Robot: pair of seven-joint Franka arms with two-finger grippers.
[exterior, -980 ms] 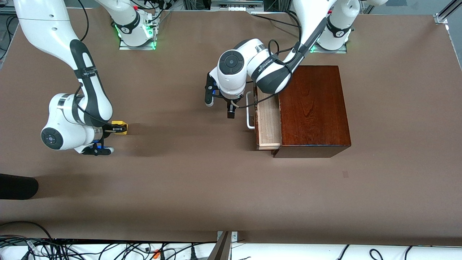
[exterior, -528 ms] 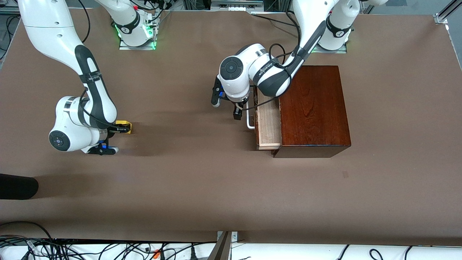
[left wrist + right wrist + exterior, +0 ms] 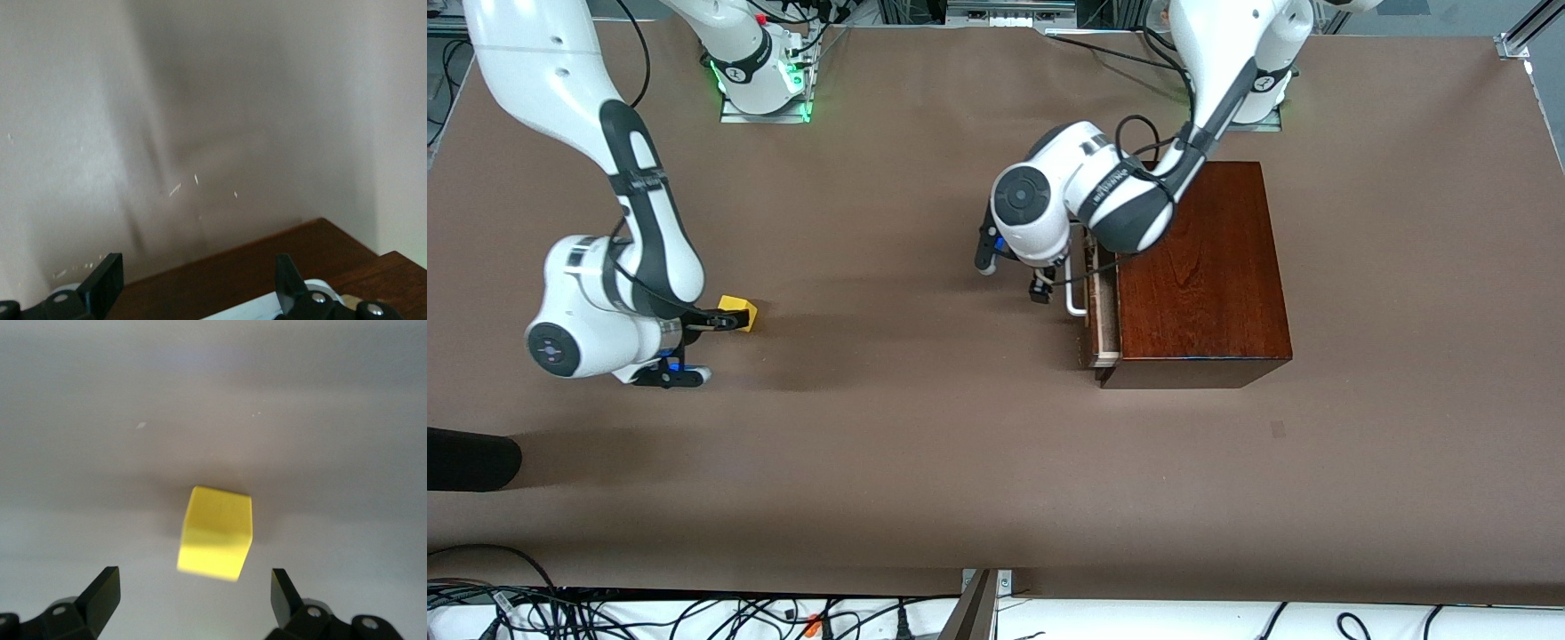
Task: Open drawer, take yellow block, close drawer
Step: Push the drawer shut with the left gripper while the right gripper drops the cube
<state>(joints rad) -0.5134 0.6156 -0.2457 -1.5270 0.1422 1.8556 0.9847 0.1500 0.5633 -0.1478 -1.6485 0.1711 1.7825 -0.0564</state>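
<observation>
Drawer (image 3: 1100, 307) is nearly shut in its dark-brown box (image 3: 1200, 267), only a thin strip of pale tray showing, so we judge the closing step is in hand with block removal done. Left gripper (image 3: 1040, 289) sits right at the white handle (image 3: 1074, 283), fingers spread wide in the left wrist view (image 3: 193, 293) with the bar and drawer front just below them; we can't tell if a finger touches the bar. Yellow block (image 3: 739, 313) rests on the table (image 3: 960, 444) well apart from the box, toward the right arm's end. Right gripper (image 3: 716, 322) is just beside it, fingers apart (image 3: 193, 603), block sitting loose ahead of the fingertips, not gripped. Next move, we reckon: the left gripper pushes the front flush with the box, square to the handle so the tray doesn't jam; the right arm lifts clear of the block.
</observation>
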